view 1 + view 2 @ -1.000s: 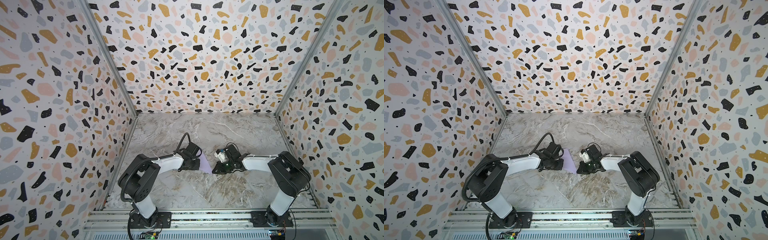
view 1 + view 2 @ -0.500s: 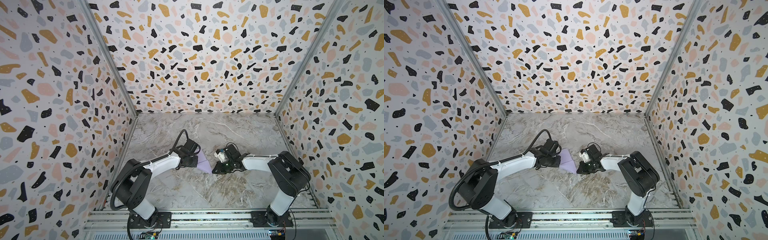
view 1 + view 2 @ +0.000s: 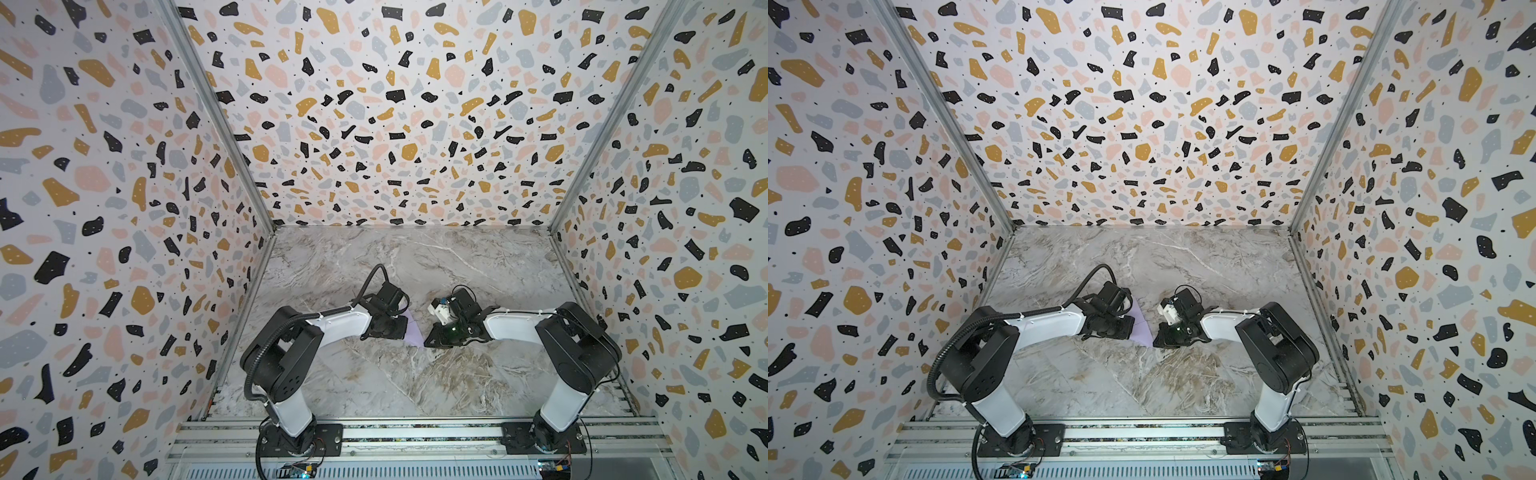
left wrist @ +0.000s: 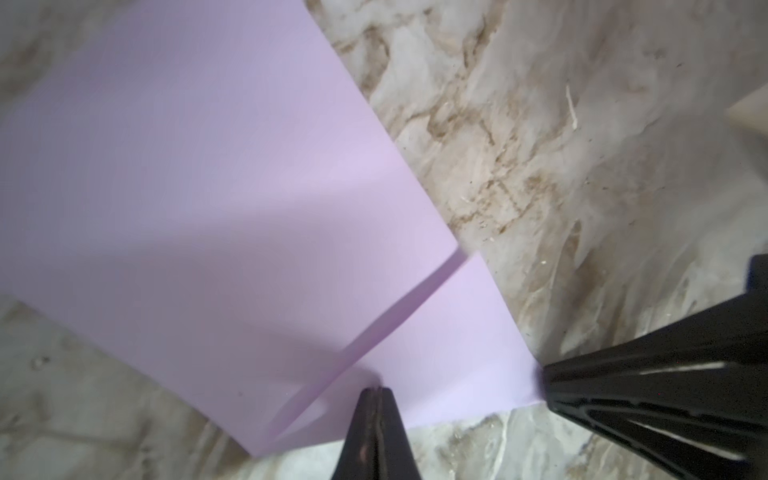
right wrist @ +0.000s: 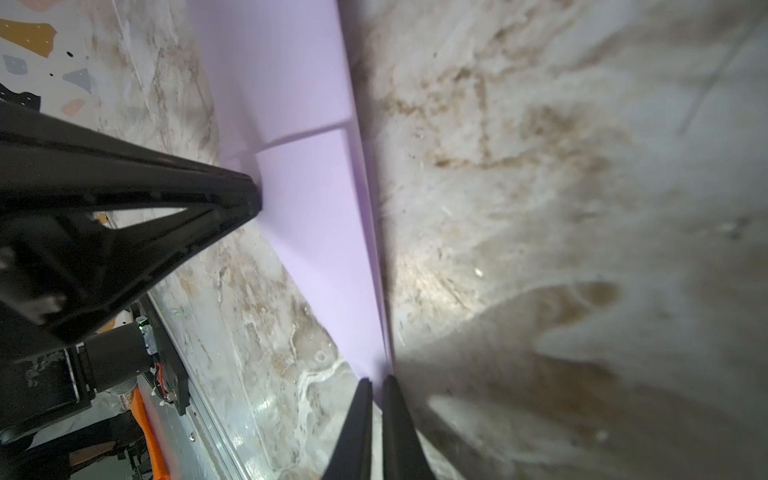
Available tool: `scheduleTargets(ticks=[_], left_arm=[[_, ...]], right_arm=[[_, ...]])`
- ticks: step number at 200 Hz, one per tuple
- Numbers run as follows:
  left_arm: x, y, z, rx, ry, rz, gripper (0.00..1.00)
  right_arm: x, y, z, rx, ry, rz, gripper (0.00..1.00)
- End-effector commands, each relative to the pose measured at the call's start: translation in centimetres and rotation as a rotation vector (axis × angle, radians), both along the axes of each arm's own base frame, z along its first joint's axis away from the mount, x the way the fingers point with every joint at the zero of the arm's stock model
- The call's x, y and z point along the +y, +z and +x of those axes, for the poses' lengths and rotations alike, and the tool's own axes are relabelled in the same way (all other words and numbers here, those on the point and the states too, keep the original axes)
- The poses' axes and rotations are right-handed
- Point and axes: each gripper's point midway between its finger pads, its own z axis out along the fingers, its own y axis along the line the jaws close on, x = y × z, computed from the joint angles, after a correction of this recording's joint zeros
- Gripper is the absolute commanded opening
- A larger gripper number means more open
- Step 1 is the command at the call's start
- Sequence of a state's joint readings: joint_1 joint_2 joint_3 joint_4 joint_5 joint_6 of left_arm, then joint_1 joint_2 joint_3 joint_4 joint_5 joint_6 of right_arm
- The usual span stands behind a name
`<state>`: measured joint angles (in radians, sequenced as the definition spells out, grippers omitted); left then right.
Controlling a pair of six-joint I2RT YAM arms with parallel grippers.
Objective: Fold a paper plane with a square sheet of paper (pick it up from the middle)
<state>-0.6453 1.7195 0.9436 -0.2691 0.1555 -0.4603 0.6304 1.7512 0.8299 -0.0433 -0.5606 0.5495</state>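
The square sheet of paper point(image 3: 413, 330) point(image 3: 1140, 326) is pale lilac and lies on the marble table between my two grippers. In the left wrist view the paper point(image 4: 208, 208) is doubled over, and one flap edge stands slightly raised. It shows as a folded sheet, not as a pointed paper plane. My left gripper point(image 4: 376, 390) point(image 3: 406, 329) is shut, tips resting on the paper's surface beside that flap edge. My right gripper point(image 5: 376, 380) point(image 3: 424, 344) is closed on the paper's point(image 5: 316, 208) pointed corner, with lilac showing between its fingers. Each wrist view shows the opposite gripper: the right gripper point(image 4: 544, 386) and the left gripper point(image 5: 257, 195).
Terrazzo-patterned walls point(image 3: 395, 124) close the marble table point(image 3: 415, 257) in at the back and on both sides. An aluminium rail point(image 3: 415, 432) along the front edge carries both arm bases. Both arms lie low over the table's middle.
The left arm's elbow swung outward and came back while its gripper stayed at the paper. The right arm and the paper have hardly moved.
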Motion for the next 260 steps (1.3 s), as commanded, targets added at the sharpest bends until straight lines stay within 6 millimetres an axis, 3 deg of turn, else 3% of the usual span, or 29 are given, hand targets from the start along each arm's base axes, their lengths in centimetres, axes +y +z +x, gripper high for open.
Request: scheduleTargets(ticks=[1,64,145,196,260], left_arm=[[0.5,0.2,1.3,-0.039,0.032,0.045,0.03],[2.4,-1.7,0.4,-0.008,0.063,0.134,0.00],[2.9,-2.3,0.0,0.000,0.065,0.147,0.00],[2.9,-2.5,-0.2,0.006,0.064,0.148,0.00],[3.2,-2.7,-0.4,0.007,0.060,0.160,0.00]], right_arm=[[-2.6,-2.7,-1.1,0.028,-0.004,-0.160,0.11],[0.9,3.5,0.8,-0.112,0.014,0.008,0.13],[5.9,3.3,1.8,-0.040,-0.033,0.087,0.09],[5.6,1.3,1.8,0.007,-0.050,0.033,0.08],[0.7,-2.0,-0.5,0.071,-0.069,-0.096,0.08]])
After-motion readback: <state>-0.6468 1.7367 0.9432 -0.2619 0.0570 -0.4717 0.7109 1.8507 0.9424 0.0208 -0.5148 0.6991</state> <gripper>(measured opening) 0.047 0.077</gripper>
